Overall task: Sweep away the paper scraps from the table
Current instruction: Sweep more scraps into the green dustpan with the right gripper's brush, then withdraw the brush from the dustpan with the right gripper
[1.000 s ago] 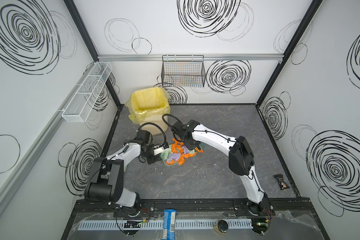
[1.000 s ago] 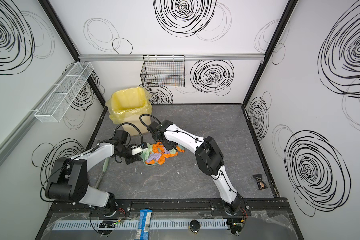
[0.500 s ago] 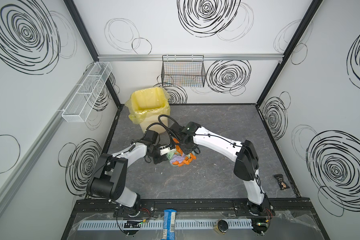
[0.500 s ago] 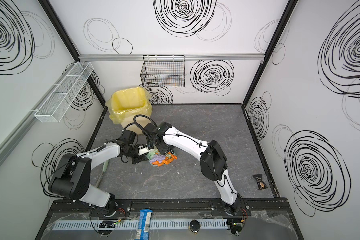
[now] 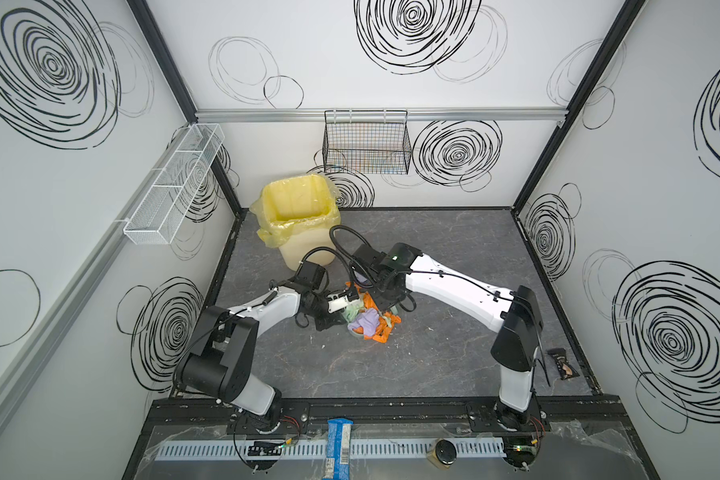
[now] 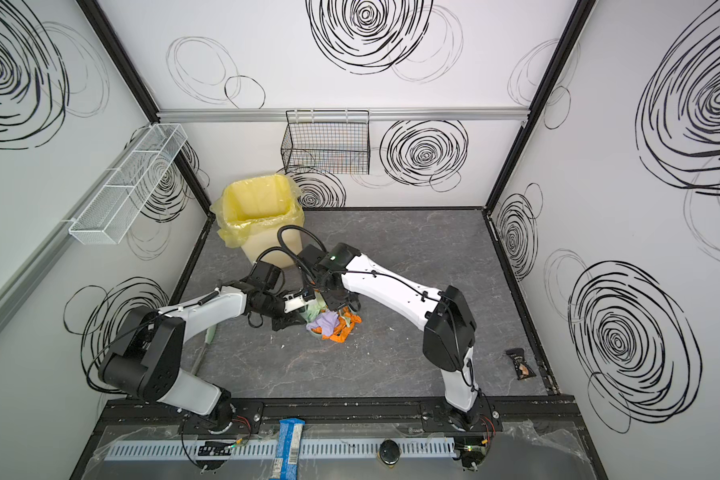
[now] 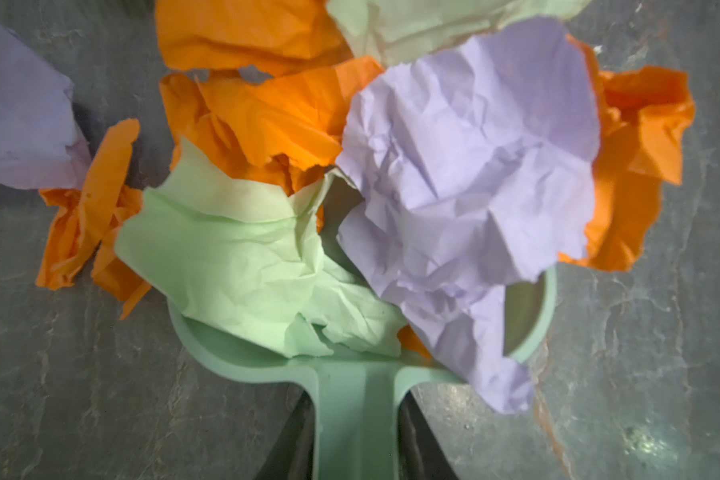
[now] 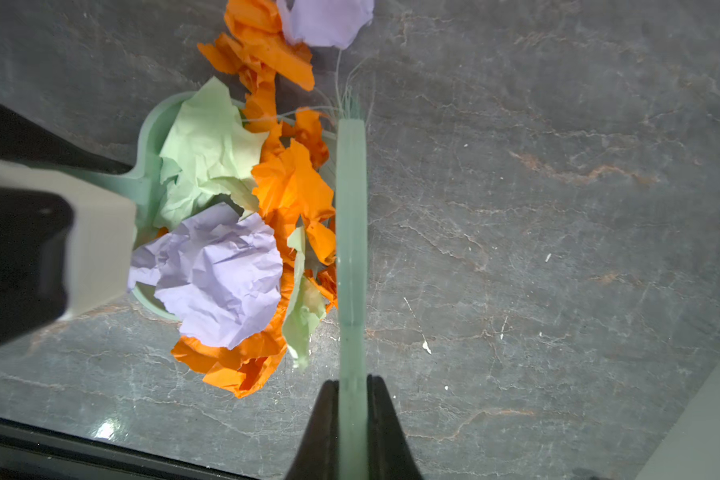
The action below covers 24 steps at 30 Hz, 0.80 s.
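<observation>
1. Your left gripper (image 7: 356,419) is clamped on the flat handle of the mint-green plastic dustpan (image 7: 225,358), a jaw pressed to each side. The pan sits low on the dark grey, marble-veined table (image 5: 454,353).
2. Your right gripper (image 8: 352,399) is pinched shut on the slim mint-green plastic brush (image 8: 351,208). Its long back lies across the pan's open mouth, and a few bristles fray out at the far tip.
3. The step in hand, as I read it, is the push into the pan. The crumpled orange, lilac and pale green paper scraps (image 5: 368,320) are bunched between brush and pan. That puts them left of the table's middle, near the pale yellow bin with its yellow plastic liner (image 5: 298,253).
4. The scraps are light, creased, torn sheets, heaped loosely. A pale green wad (image 7: 242,266) sits inside the pan. A big lilac wad (image 7: 466,166) lolls over the rim (I'd guess it slides off on any tilt).
5. Not everything is in. Some orange strips (image 8: 262,54) and another lilac piece lie on bare table past the brush's tip, and an orange edge pokes out beside the pan.
6. The next move calls for a short, firm stroke toward the handle. Keep the pan pressed flat so paper can't slip under its lip. Then regather the strays before you lift toward the bin.
</observation>
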{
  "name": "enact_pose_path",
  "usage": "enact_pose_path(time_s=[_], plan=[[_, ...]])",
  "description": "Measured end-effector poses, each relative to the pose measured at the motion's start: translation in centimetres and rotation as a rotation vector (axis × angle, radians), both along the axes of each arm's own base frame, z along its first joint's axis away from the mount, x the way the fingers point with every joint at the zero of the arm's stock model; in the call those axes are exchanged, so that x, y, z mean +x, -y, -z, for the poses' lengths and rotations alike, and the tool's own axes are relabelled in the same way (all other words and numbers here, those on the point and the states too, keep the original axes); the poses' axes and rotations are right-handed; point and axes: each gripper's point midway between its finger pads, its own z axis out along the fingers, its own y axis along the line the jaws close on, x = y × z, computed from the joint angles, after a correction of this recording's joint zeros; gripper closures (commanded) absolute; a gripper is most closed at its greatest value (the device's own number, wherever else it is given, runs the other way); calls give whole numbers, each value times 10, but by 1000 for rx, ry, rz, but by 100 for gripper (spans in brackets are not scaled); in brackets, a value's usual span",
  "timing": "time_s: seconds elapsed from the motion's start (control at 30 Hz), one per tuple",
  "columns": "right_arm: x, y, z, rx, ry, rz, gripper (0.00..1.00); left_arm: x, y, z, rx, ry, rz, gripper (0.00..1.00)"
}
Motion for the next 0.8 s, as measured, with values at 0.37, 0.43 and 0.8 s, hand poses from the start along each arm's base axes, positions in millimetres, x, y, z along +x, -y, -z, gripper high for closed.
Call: enact_pose_path(time_s=[0.37, 0.43, 0.8], plan=[[25, 60, -110, 186, 252, 159, 100, -5, 12, -21, -90, 11, 17, 100], [23, 72, -121, 205, 278, 179, 100, -6, 14, -25, -105, 12, 19, 100], [9, 141, -78, 136, 223, 299, 100, -6, 17, -71, -145, 79, 29, 100]])
